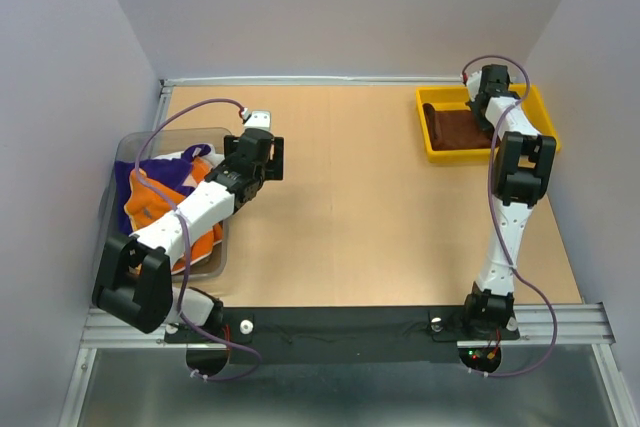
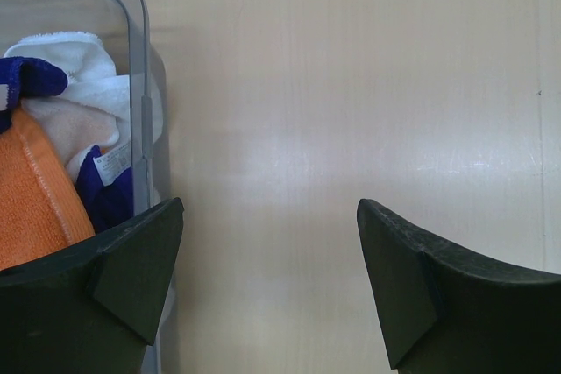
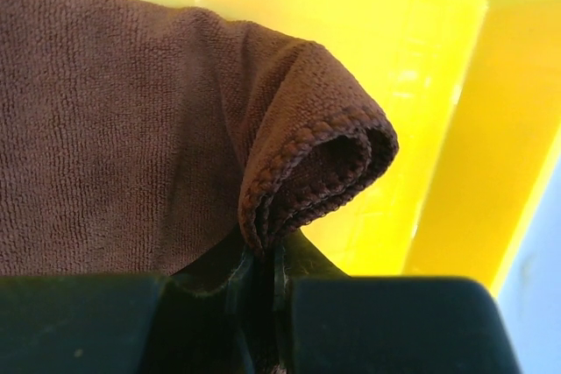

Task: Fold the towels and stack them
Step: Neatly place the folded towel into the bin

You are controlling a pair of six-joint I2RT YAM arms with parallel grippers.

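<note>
The dark brown towel lies in the yellow tray directly under and ahead of the right pincer. One folded corner of it rises out of the flat cloth and runs down between the two dark fingers, which stand almost together with only the doubled hem between them; the right pincer is clamped on that corner. The rest of the brown cloth spreads away to the left of the grip, over the tray's floor, while the tray's yellow wall stands just to the right of it. From above, the right arm reaches to the far right corner of the table, with the right pincer over the tray and the brown towel beneath it.

The other towels sit in a heap in the clear plastic bin, to the left of the left pincer. Nearest its left finger is the orange towel, with a deep purple towel beside it bearing a small white label, and a white, fluffy cloth further off. The left finger overlaps the bin's wall in the wrist view; whether it touches, I cannot tell. The left pincer's fingers stand wide apart with nothing between them, only bare table below. From above, the left pincer hangs just right of the bin, beside the orange towel and the purple one.
</note>
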